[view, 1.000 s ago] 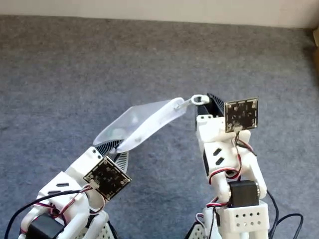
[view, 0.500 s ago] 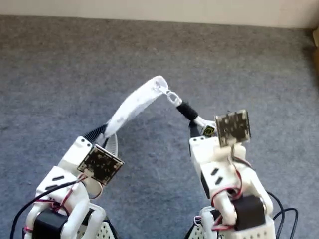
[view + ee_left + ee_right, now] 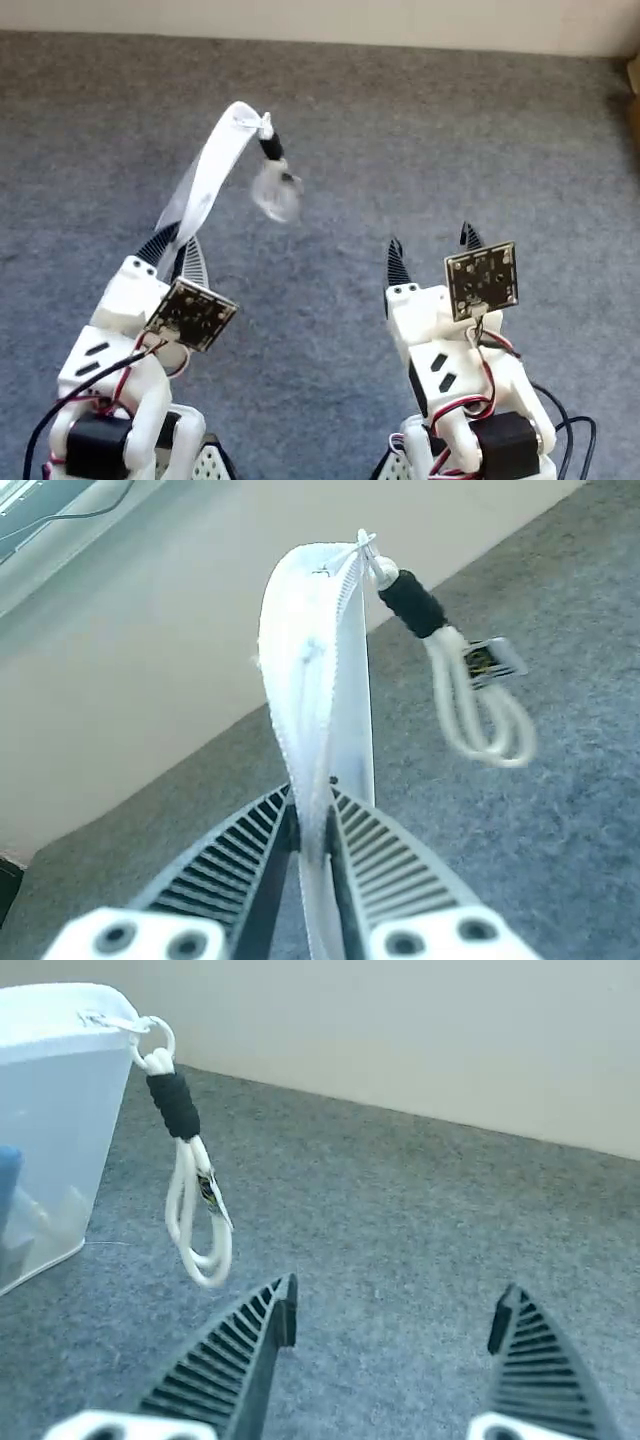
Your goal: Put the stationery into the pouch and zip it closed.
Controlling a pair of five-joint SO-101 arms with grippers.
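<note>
The left gripper (image 3: 176, 252) pinches one end of a clear white pouch (image 3: 207, 175), fingers pressed together on it. The pouch stands up and away from the gripper, above the grey carpet (image 3: 470, 130). At its far end, a white pull cord (image 3: 478, 702) with a black wrap dangles from the zip. The right gripper (image 3: 431, 243) is spread wide, holding nothing, well apart from the pouch.
</note>
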